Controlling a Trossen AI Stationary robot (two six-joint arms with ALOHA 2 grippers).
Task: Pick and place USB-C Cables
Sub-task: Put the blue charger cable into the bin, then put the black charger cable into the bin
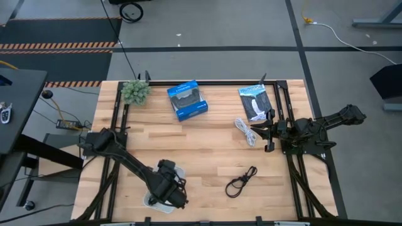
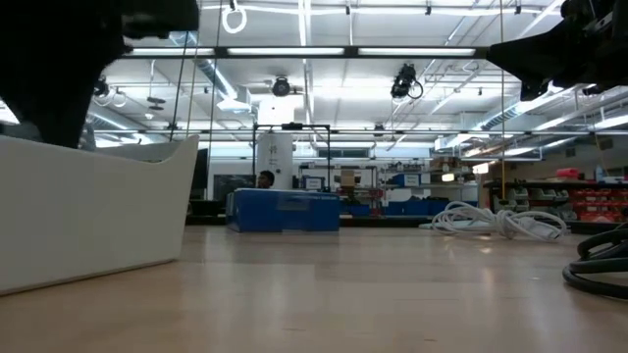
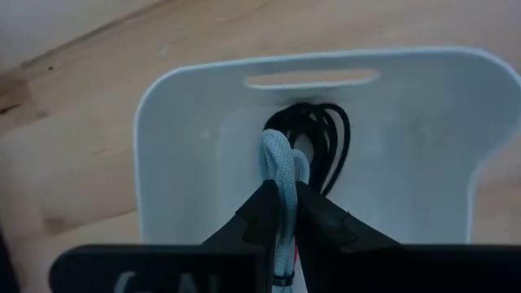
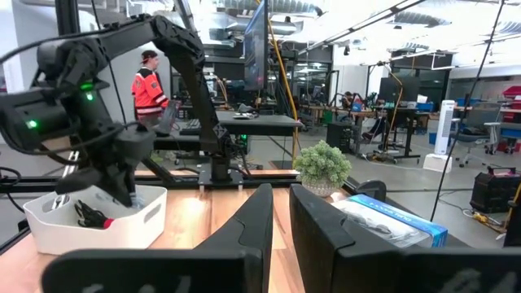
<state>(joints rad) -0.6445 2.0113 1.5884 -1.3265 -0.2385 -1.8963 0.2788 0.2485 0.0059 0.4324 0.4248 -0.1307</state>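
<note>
My left gripper [image 3: 281,218] is over the white bin [image 3: 163,146] at the table's near left and is shut on the short pale grey cable [image 3: 278,163]. A black cable bundle [image 3: 326,134] lies in the bin; a red band shows on it in the right wrist view [image 4: 91,216]. The white cable [image 1: 245,130] lies loose on the table right of the middle. The other black cable [image 1: 242,181] lies nearer the near edge. My right gripper [image 4: 281,213], slightly open and empty, hovers beside the white cable [image 2: 491,221]. My left gripper pinches the pale grey cable bundle between its two fingers [image 3: 260,213], coming from above and pointing down into the bin. The bundle runs along the fingers. Its looped end [image 3: 277,146] sticks out past the fingertips, next to the black cable. Whether it touches the bin floor, I cannot tell.
A blue box [image 1: 187,100] and a black packet [image 1: 255,100] lie near the far edge, and a small green plant [image 1: 135,91] stands at the far left corner. Black frame rails run along the table's sides. A person [image 4: 146,81] stands in the room beyond.
</note>
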